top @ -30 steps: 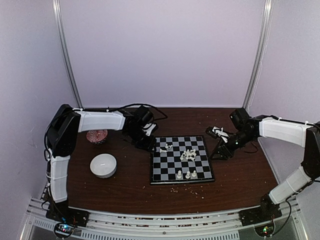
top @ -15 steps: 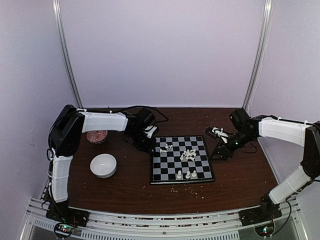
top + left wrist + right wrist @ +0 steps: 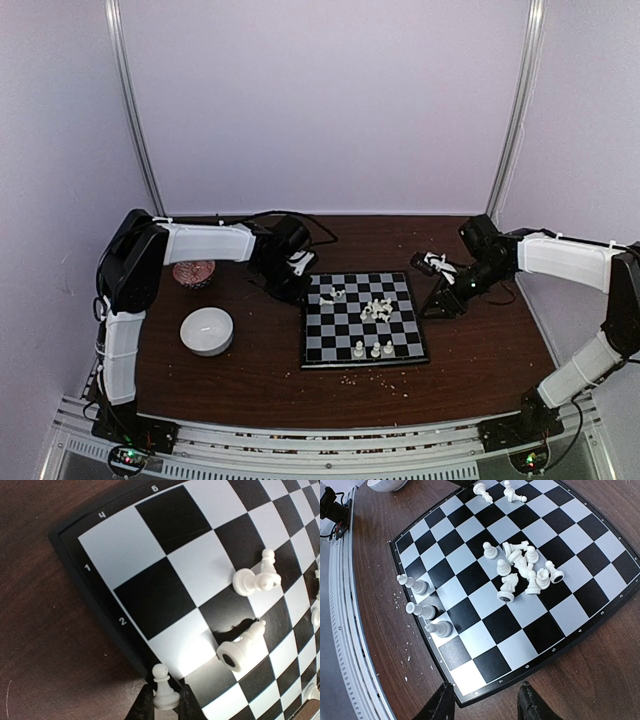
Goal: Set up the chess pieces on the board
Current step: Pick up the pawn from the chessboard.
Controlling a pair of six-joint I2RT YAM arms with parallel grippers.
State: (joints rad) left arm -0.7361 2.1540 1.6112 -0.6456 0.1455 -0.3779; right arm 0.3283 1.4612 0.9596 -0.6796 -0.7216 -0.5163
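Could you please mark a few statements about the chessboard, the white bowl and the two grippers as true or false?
1. The left gripper has an upright white pawn between its fingers. True.
2. The right gripper holds a chess piece. False: its jaws stand open and empty, just off the board.
3. Three pieces stand upright in a row along the board's near edge. True.
4. The white bowl sits on the board. False: it rests on the table, to the left of the board.
5. Every piece on the board stands upright. False: a heap of pieces near the middle includes several lying on their sides.
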